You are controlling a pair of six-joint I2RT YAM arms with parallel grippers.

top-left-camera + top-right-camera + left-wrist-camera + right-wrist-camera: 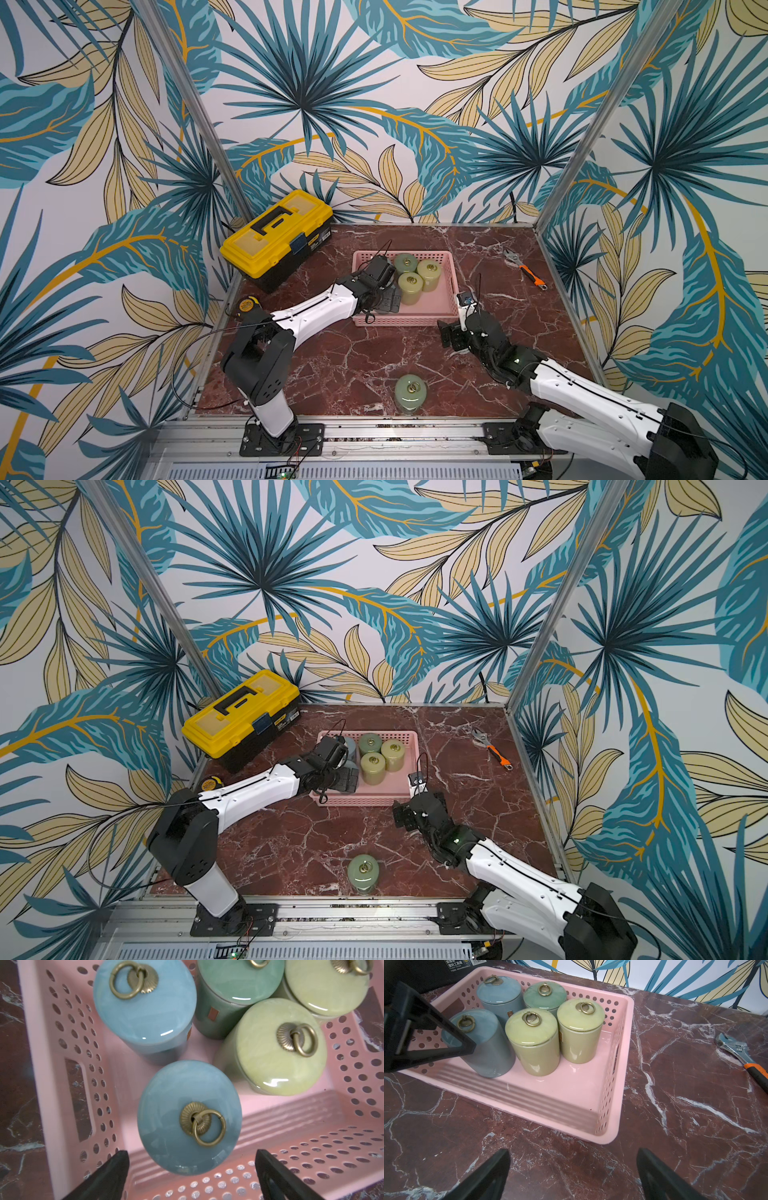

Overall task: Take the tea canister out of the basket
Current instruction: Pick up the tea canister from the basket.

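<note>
The pink basket (415, 320) (374, 800) (68, 1043) (571, 1093) sits mid-table and holds several lidded tea canisters with brass ring pulls. My left gripper (390, 300) (347, 780) (191, 1153) is open and hangs over the basket's left part. Its jaws stand wide on either side of the nearer blue canister (166, 1105) (492, 1053), and one of its fingers (467, 1047) crosses in front of that canister. My right gripper (449, 334) (403, 814) (574, 1153) is open and empty over bare marble at the basket's front right corner.
A green canister (409, 392) (363, 872) stands alone on the table near the front edge. A yellow toolbox (276, 232) sits at the back left, with a tape measure (247, 305) in front of it. An orange-handled wrench (525, 268) (741, 1053) lies at the right.
</note>
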